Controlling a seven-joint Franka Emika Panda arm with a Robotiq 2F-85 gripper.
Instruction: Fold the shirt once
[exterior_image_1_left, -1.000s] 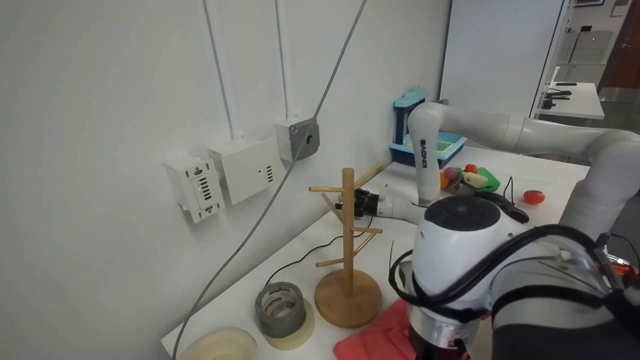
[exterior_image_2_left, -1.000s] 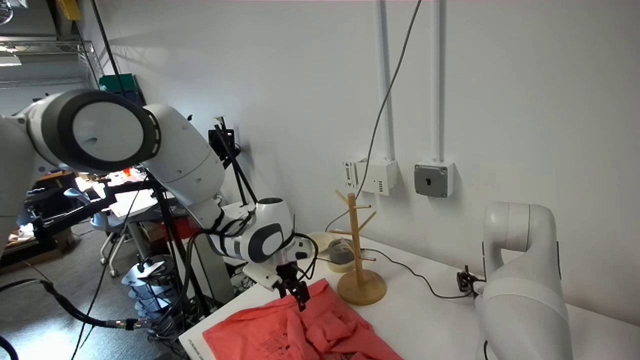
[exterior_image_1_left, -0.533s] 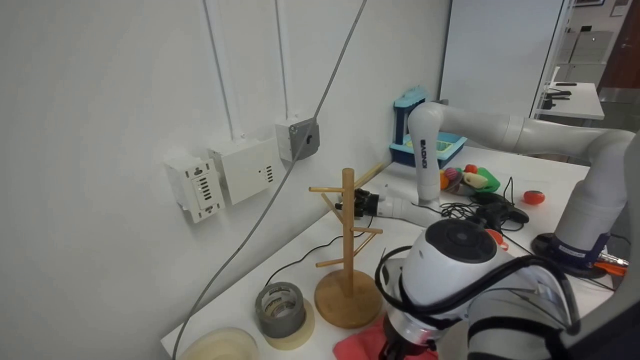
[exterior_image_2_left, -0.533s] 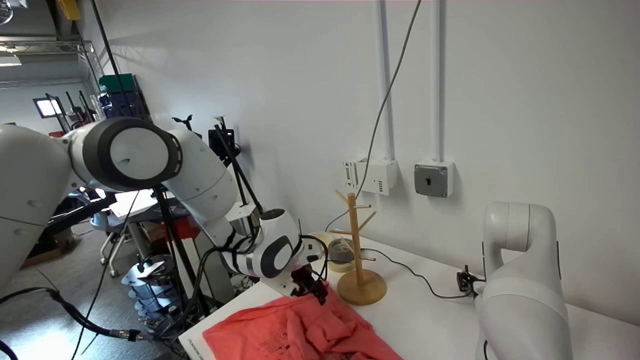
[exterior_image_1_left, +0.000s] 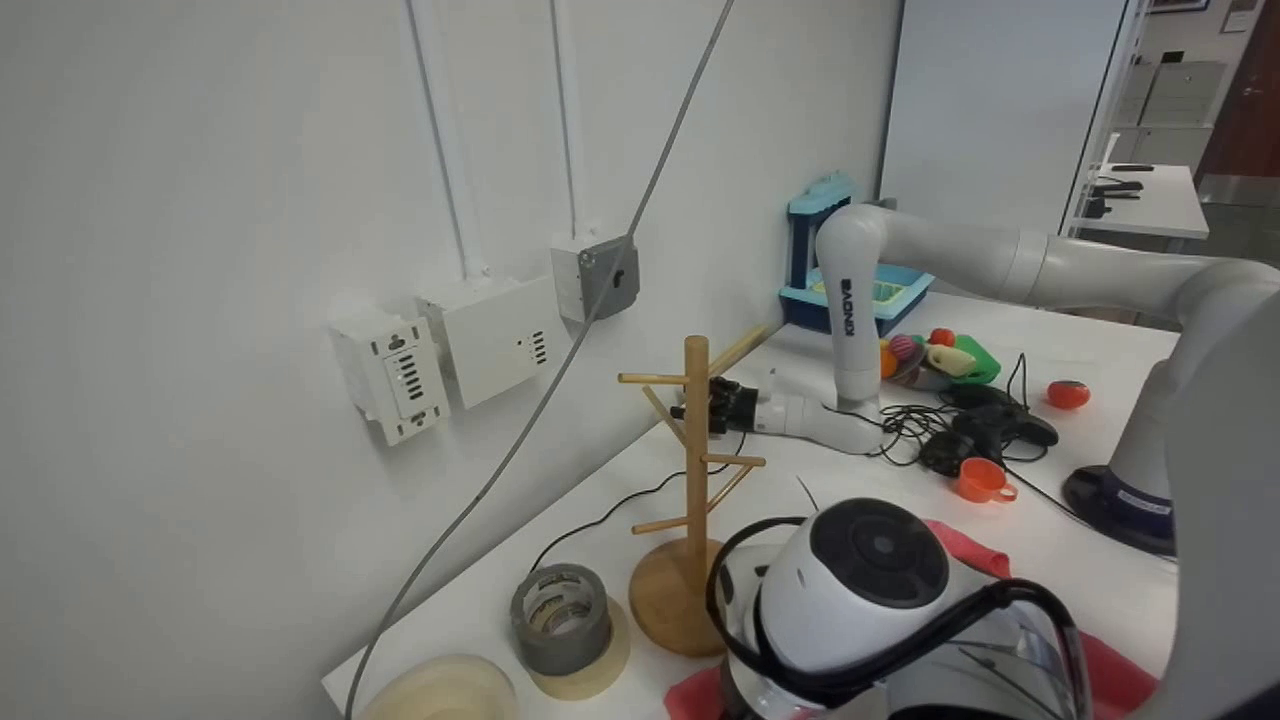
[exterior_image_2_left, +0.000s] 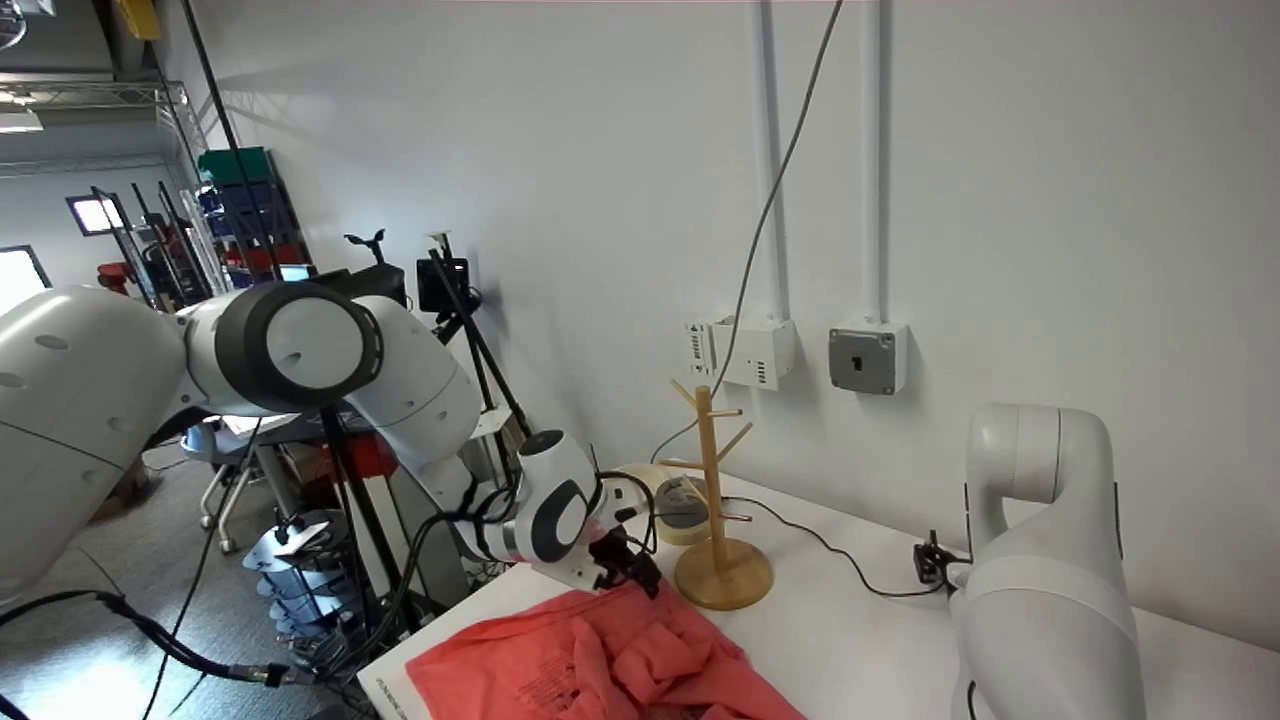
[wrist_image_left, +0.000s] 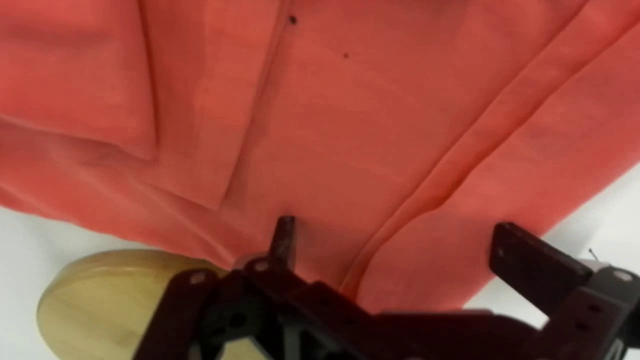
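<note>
The coral-red shirt lies rumpled on the white table, with faint dark print. It fills most of the wrist view, with several creases, and is mostly hidden behind the arm in an exterior view. My gripper is open, its two fingers wide apart over the shirt's corner beside the wooden stand's base. A diagonal fold ridge runs between the fingers. I cannot tell if the fingertips touch the cloth. In an exterior view the dark gripper is low at the shirt's far edge.
The wooden peg stand is close beside the gripper; its round base shows in the wrist view. Tape rolls stand by the wall. A second white arm, an orange cup and black cables are farther along the table.
The arm has lowered and moved toward the shirt corner near the wooden stand. The gripper has come down close to the cloth. The shirt looks unmoved.
</note>
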